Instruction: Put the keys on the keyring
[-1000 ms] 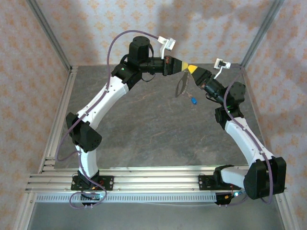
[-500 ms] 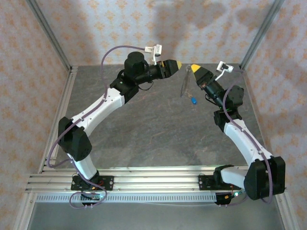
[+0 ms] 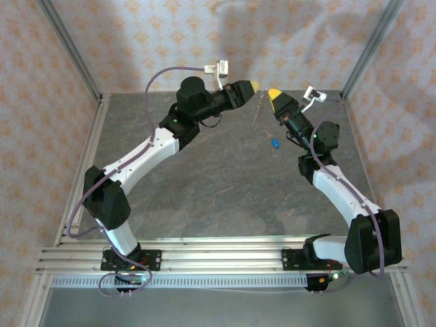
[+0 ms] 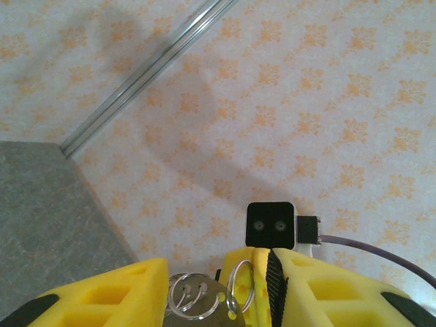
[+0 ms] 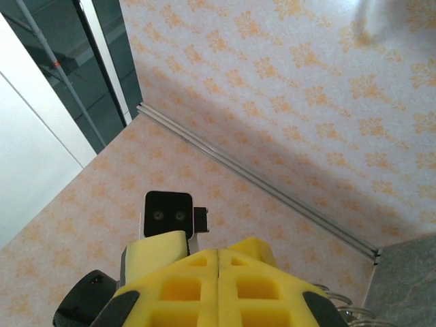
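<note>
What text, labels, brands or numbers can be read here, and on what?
None readable.
On the wallpaper: orange motifs, no letters.
On the black camera module: two lenses, no legible marking.
On the keyring: bare metal coils, no stamp made out.
On the key: too small to tell.

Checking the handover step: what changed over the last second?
The left gripper, earlier closed tip to tip with the right gripper at the keyring, opened and drew back leftward. The right gripper stays shut on the dangling keyring. The blue key has not moved.
</note>
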`<state>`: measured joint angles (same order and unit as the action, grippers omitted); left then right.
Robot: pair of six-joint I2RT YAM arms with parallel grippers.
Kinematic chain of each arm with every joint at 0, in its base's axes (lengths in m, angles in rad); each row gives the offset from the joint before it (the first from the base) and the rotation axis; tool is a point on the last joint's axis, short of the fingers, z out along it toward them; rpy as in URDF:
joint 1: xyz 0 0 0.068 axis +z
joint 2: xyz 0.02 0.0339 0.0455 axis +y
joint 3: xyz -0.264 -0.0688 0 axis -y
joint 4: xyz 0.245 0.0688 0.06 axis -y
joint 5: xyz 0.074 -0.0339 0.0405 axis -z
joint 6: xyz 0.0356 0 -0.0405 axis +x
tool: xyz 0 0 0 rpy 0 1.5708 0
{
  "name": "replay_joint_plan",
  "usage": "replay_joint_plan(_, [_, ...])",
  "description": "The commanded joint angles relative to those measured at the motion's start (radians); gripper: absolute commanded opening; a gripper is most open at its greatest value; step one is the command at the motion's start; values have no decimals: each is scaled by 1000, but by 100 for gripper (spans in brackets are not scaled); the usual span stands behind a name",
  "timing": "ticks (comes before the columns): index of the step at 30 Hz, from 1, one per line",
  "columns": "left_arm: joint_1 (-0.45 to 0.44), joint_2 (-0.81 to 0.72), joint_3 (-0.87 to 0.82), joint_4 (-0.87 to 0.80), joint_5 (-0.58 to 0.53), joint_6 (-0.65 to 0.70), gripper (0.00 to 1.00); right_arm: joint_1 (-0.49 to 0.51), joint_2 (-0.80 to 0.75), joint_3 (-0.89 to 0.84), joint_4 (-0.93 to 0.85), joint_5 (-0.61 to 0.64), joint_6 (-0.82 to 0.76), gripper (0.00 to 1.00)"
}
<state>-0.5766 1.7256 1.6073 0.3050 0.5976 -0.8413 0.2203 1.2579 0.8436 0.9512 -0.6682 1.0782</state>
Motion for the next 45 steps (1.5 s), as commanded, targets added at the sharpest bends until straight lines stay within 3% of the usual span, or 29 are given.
replay_joint_plan(1, [-12,14,27,58,-5,-12,42,6,-2,25,86,12,6,0])
replay_joint_plan(35, [-48,57,64,60,54,-10,31,9,5,23,85,7,6,0])
replay_joint_plan(43, [-49,57,62,60,52,-9,14,9,3,19,79,10,3,0])
replay_joint_plan(45, [-49,57,62,60,47,-8,5,8,5,18,74,7,2,0])
